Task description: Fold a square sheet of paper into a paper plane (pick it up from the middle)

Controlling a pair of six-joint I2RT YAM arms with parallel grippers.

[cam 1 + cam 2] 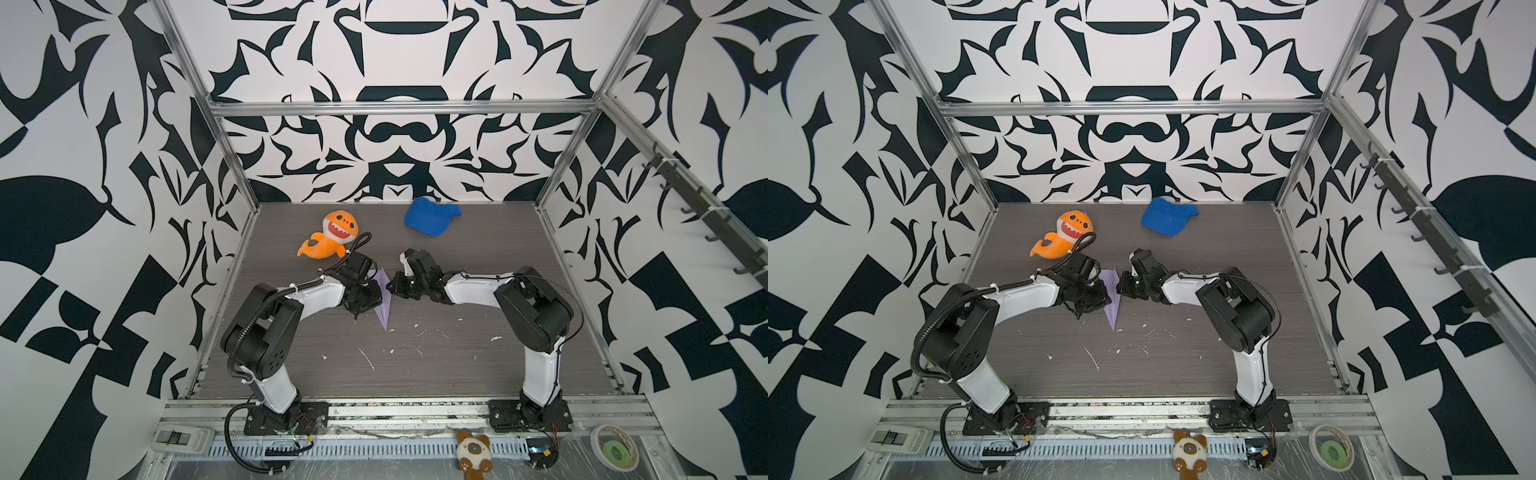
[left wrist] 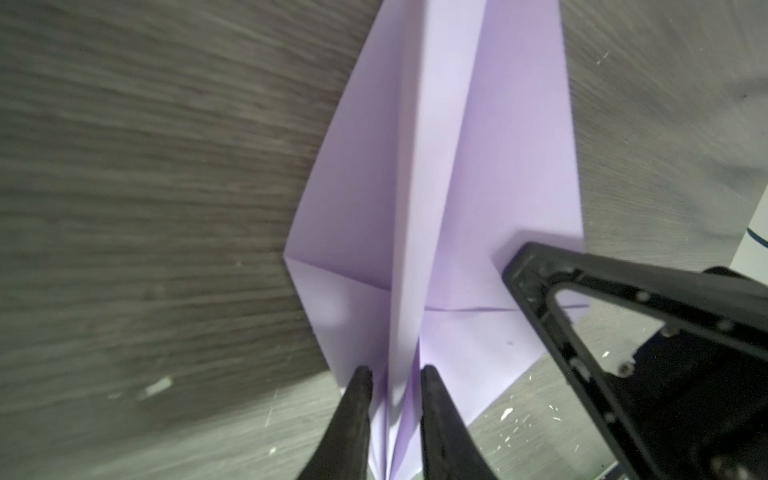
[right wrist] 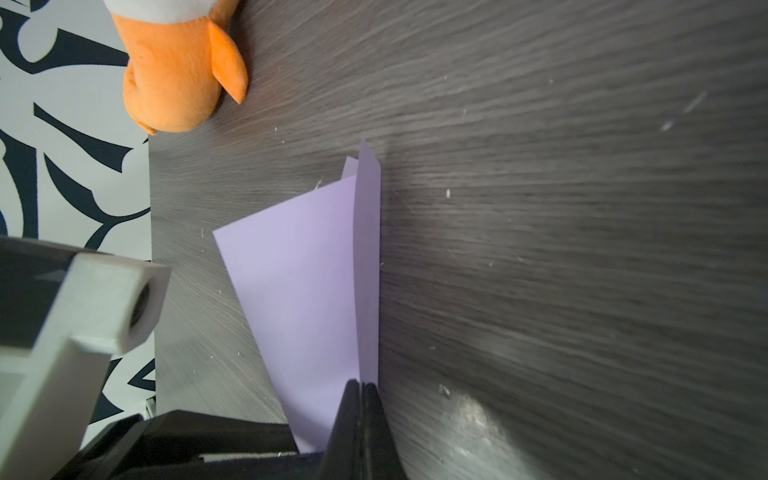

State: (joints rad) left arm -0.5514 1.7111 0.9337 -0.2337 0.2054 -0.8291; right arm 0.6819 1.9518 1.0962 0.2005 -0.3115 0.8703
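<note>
Noting left gripper [image 2: 395, 374]: fingers a narrow gap apart, straddling the raised centre crease of the paper plane [image 1: 384, 313], not visibly pinching it. Plane lies mid-table [image 1: 478, 365] between both arms, one pointed tip toward their bases. Judged thin, light and easily crumpled; the layered centre fold looks the stiffest hold. Right gripper [image 3: 361, 384]: jaws fully together at a wing edge; whether a layer is caught cannot be made out. Wrists cover much of the plane in both top views.
</note>
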